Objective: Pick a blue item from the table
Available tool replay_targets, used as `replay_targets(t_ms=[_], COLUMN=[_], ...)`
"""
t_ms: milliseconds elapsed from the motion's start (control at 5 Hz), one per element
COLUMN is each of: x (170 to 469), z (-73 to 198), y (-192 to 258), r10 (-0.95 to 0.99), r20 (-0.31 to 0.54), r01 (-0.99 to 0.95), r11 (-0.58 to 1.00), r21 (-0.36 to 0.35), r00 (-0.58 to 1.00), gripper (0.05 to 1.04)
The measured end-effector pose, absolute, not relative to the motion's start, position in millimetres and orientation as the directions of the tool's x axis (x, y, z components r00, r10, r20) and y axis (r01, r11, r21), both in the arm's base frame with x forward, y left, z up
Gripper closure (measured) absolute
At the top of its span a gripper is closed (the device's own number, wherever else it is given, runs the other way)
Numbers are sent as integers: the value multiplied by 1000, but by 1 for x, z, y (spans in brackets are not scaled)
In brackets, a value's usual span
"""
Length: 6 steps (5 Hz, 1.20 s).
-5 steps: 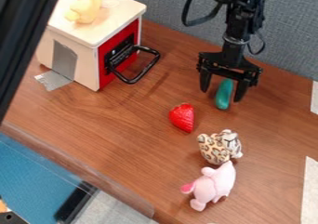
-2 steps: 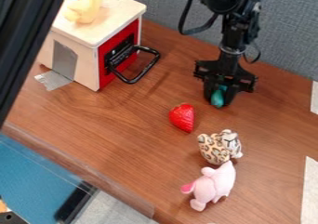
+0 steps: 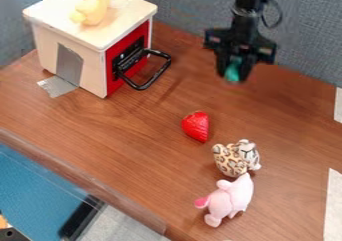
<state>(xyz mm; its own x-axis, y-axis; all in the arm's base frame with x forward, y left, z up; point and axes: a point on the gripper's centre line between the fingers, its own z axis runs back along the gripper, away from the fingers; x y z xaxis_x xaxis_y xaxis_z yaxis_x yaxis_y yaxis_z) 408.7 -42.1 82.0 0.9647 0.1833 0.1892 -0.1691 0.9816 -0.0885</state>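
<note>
While 1 pincer (image 3: 233,77) grips 1 teal object (image 3: 232,71) | 1 strawberry (image 3: 196,127)

The brown wood-grain surface (image 3: 120,135) runs below the claw (image 3: 234,77) and toward the camera. Left of the claw stands a pale wooden box with a red front and black handle (image 3: 93,47), a flat grey patch (image 3: 58,86) at its foot. Nearer the camera than the claw lie a red plastic-looking strawberry (image 3: 196,126), then a leopard-spotted plush animal (image 3: 232,161), then a pink plush animal (image 3: 229,200), the two plushes apparently touching. Pale strips (image 3: 333,205) lie right of the claw.
</note>
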Motion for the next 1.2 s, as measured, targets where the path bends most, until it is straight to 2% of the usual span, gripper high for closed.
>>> replay_targets(t_ms=[200,400,600,800,1000,1200], x=[361,312,262,233,223,230], z=[118,131,129,107,57,28], y=[-17,13,53,90,117,133], r10=[204,223,255,237,196,156], r20=[199,201,206,198,180,184], r01=[-184,-198,-227,-220,-188,-160], r11=[976,970,962,970,980,987], r21=[-115,-140,-152,-102,-59,11], r00=[959,954,945,951,964,971], gripper=[648,649,649,648,649,649])
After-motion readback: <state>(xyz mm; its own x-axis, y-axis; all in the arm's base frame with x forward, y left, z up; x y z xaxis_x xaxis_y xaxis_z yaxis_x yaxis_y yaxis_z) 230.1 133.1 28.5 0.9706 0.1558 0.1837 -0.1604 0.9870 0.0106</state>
